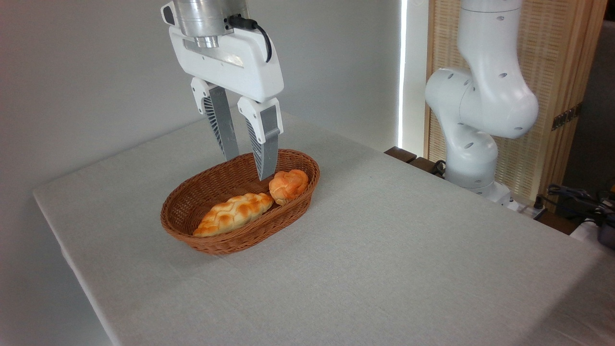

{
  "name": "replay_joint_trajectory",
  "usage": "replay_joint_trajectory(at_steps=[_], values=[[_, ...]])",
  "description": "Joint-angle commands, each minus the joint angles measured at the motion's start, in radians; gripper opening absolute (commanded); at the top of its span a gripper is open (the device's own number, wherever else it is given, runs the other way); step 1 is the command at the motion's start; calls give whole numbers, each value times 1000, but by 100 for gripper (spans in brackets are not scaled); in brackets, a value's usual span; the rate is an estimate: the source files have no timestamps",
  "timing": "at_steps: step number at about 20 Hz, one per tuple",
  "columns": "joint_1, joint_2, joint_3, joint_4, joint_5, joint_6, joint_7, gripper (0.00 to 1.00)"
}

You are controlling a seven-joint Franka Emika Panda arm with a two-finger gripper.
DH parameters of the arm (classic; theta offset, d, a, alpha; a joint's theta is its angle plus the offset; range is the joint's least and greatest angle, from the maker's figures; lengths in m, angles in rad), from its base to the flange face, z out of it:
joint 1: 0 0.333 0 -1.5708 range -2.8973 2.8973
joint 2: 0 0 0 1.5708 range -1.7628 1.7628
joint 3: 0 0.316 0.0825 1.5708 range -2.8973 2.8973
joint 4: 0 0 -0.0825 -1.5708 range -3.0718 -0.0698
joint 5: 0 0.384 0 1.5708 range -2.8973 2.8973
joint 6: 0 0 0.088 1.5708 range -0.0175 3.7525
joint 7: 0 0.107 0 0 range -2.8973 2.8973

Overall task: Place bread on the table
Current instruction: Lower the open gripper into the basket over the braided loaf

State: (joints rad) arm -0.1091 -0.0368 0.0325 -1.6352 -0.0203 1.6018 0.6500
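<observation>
Camera: bread (234, 214) below-left of open hand (248, 167)

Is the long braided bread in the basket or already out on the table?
In. The bread lies inside the basket, beside a bun.

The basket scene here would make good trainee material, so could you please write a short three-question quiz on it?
1. True or false: the bread already lies on the table.
2. What lies beside the bread in the basket? A) a small round bun B) a banana C) a cup
3. Fill in: the gripper is ____ and holds nothing.

Key
1. False: it lies inside the wicker basket.
2. A: the orange knotted bun sits at the loaf's right end.
3. Open: its fingers hang spread above the basket's back part.
</observation>
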Motion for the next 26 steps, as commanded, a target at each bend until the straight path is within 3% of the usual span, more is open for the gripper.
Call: replay_joint_trajectory(at_steps=[1, 10, 17, 22, 26], values=[[-6, -9, 0, -3, 8, -16, 14, 100], [-6, -9, -3, -5, 8, -25, 8, 100], [-6, -12, -45, -38, -3, -22, -12, 100], [-6, -14, -121, -103, -9, 0, -68, 100], [-6, -12, -226, -233, -7, 157, -176, 100]])
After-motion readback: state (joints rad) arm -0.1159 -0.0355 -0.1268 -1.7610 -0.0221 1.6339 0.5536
